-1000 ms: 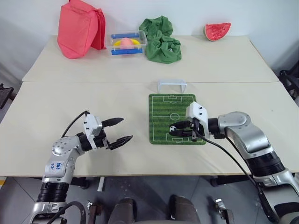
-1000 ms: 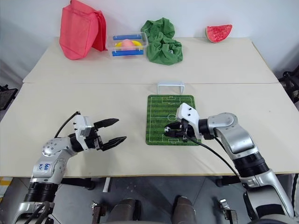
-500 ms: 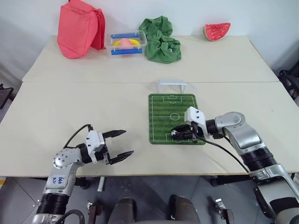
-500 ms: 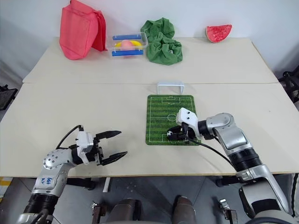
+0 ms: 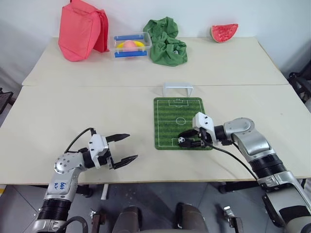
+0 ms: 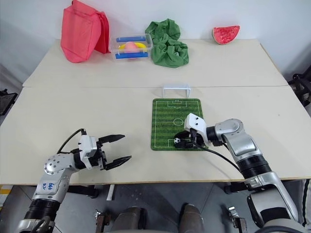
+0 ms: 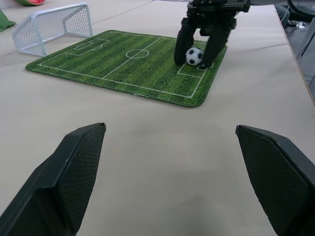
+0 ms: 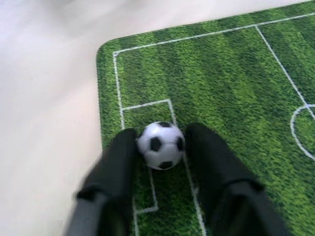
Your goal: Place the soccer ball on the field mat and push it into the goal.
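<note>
**Setting the ball down on the near end of the pitch**

Sitting on the field mat [image 5: 178, 122], the soccer ball [image 8: 161, 145] is at the end nearest the robot, on the white lines of the near penalty box. It lies between the 2 black fingers of the right hand [image 5: 188, 140]. In the right wrist view 1 finger is against the ball on one side, and on the other side a thin gap seems to show, so I judge the fingers are parted around the ball and not clamped on it.

The ball looks very light, hard and smooth, and it is round, so it will roll at the smallest touch. To lift it, take it at its widest part, 1 finger on each side. To push it, touch it low and from behind, straight toward the goal [image 5: 178, 89], which stands at the far edge of the mat with its open mouth facing the pitch.

The left hand [image 5: 124, 148] hovers over the bare worktop [image 5: 73, 116], well apart from the mat, with its fingers spread wide and holding nothing.
</note>
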You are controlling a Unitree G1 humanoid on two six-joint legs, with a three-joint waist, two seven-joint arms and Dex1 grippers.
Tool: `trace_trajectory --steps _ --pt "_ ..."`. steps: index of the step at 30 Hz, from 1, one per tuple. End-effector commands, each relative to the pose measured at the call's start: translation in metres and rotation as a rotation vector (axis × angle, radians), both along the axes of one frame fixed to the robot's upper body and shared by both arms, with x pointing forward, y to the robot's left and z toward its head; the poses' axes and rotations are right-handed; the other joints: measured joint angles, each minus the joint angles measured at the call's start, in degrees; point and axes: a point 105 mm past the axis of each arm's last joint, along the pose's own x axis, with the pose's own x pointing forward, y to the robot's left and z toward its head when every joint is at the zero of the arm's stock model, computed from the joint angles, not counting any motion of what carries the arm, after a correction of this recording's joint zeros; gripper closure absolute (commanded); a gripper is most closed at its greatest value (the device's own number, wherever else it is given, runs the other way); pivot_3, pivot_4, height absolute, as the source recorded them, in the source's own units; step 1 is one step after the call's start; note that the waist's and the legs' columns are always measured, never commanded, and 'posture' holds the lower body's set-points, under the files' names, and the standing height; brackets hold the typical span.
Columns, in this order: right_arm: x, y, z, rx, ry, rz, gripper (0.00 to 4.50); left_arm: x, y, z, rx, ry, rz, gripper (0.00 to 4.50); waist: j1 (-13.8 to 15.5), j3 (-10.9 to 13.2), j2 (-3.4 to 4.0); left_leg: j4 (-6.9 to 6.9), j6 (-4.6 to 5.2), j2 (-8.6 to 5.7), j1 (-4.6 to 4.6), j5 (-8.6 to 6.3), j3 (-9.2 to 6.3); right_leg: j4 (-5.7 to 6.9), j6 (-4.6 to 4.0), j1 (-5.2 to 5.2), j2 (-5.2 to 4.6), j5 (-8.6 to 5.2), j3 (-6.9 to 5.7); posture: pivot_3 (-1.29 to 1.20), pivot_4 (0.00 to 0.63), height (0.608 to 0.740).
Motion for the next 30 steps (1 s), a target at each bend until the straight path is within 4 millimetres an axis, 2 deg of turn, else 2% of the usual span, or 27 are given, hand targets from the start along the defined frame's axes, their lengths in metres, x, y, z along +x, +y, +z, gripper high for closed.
trace_trajectory --steps 1,7,14,20,23,27,30 --pt "0.0 -0.001 0.002 0.006 -0.01 0.0 2.47 0.001 0.002 0.008 0.006 -0.034 0.003 0.0 0.0 0.0 0.0 0.01 0.0 0.0 0.0 0.0 0.0 0.02 0.0 0.0 0.0 0.0 0.0 0.0 0.15 0.74" --pt "0.001 0.0 0.007 0.008 -0.024 0.011 2.47 0.003 0.001 0.008 0.005 -0.034 0.002 0.0 0.01 0.0 0.0 0.02 0.0 0.01 0.0 0.0 0.0 0.03 0.0 0.0 0.0 0.0 0.0 0.0 0.15 0.74" --pt "-0.006 0.006 0.035 0.018 -0.084 0.084 2.47 0.005 0.0 0.009 0.005 -0.036 -0.002 0.0 -0.03 0.01 0.02 0.01 -0.01 0.01 0.0 -0.01 0.0 0.02 -0.01 -0.01 0.0 0.0 0.0 0.0 0.15 0.74" --pt "-0.003 0.011 0.058 0.046 -0.165 0.076 2.47 0.006 -0.002 0.009 0.006 -0.037 -0.009 0.0 0.04 0.01 0.02 0.02 -0.02 0.02 0.0 -0.01 0.0 0.02 0.0 -0.01 0.01 0.0 0.0 0.0 0.15 0.74" --pt "-0.01 0.01 0.063 0.068 -0.171 0.073 3.13 0.007 -0.001 0.009 0.006 -0.038 -0.01 0.0 0.2 0.01 0.02 0.01 -0.02 0.02 -0.01 -0.01 0.0 0.02 -0.01 -0.01 0.01 0.0 0.0 0.0 0.15 0.74" --pt "-0.03 0.002 0.046 0.008 -0.123 0.111 4.43 0.006 0.0 0.009 0.009 -0.04 -0.015 0.0 0.38 0.02 0.01 0.01 0.01 0.01 -0.03 -0.04 -0.01 -0.01 -0.01 -0.01 0.0 0.0 -0.01 0.0 0.15 0.74" --pt "-0.055 -0.002 0.035 -0.016 -0.053 0.154 4.47 0.006 -0.001 0.01 0.012 -0.041 -0.019 0.0 0.37 0.02 0.02 0.01 0.0 0.01 -0.06 -0.07 -0.01 -0.03 0.0 -0.01 0.01 0.0 -0.02 0.0 0.15 0.74"
